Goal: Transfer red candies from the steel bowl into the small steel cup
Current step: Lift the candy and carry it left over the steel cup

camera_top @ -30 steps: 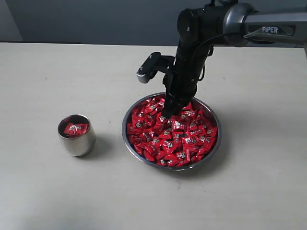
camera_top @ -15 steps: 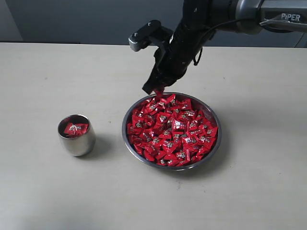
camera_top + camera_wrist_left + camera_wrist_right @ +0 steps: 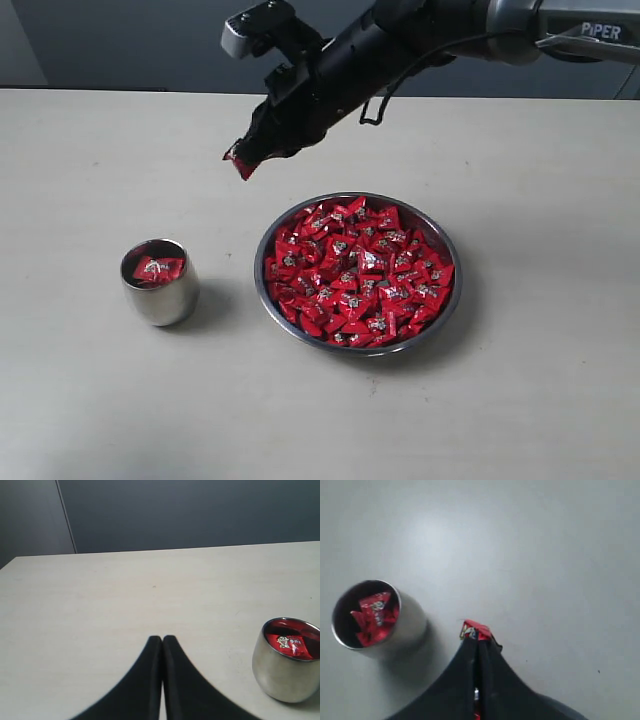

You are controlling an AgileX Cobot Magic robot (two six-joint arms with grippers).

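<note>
A wide steel bowl [image 3: 440, 240] heaped with red candies [image 3: 360, 275] sits at the middle of the table. The small steel cup [image 3: 160, 295] stands to its left and holds a few red candies [image 3: 158, 268]. My right gripper [image 3: 243, 160] hangs in the air between bowl and cup, shut on one red candy [image 3: 239, 165]. In the right wrist view that candy [image 3: 476, 630] sticks out past the fingertips, with the cup [image 3: 412, 625] off to one side below. My left gripper [image 3: 162, 640] is shut and empty, well above the table near the cup [image 3: 280, 677].
The pale table [image 3: 120, 180] runs out on all sides of the bowl and cup. A dark wall [image 3: 150, 40] lies behind its far edge. The right arm [image 3: 430, 30] reaches in from the upper right, above the bowl's far side.
My right gripper has lifted out of the bowl with a red candy and swung up and to the left, towards the cup. The bowl and cup have stayed put.
</note>
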